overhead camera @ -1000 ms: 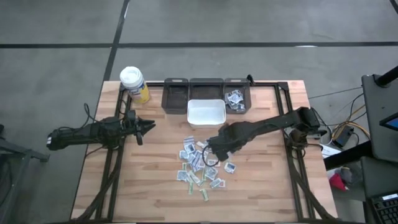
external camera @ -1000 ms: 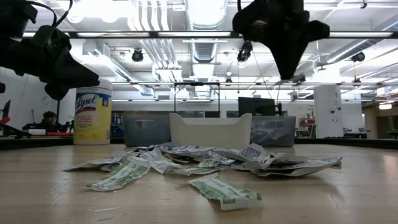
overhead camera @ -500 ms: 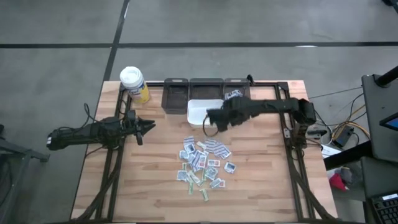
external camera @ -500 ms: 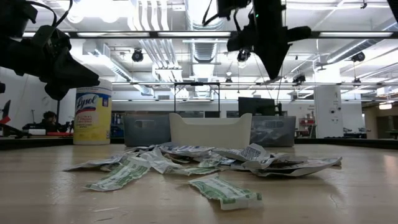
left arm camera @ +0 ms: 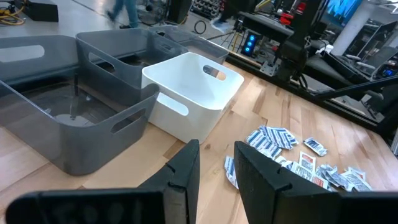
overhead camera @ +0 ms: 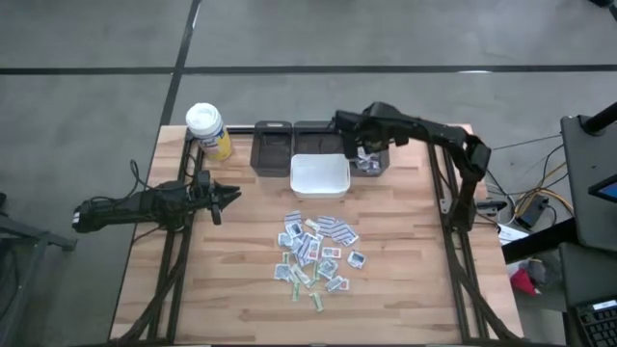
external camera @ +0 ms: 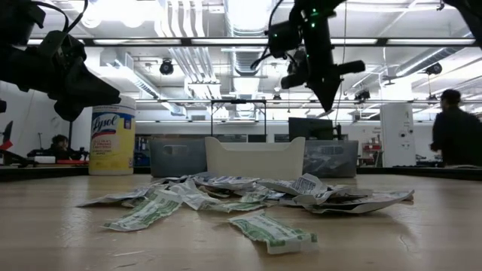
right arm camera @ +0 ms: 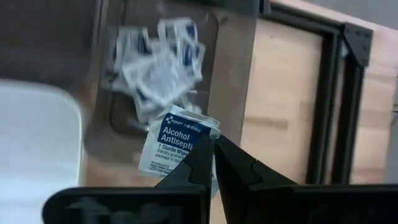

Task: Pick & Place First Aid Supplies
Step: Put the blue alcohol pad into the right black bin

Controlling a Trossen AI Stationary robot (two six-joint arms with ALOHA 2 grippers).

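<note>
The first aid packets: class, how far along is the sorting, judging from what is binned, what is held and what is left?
Done: several packets lie in the right-hand grey bin. In hand: the right gripper is shut on an alcohol wipe packet above that bin. Left: the pile of packets on the table; the left gripper waits aside.

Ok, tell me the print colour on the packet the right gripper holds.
Blue on white packet, clearest in the right wrist view.
</note>
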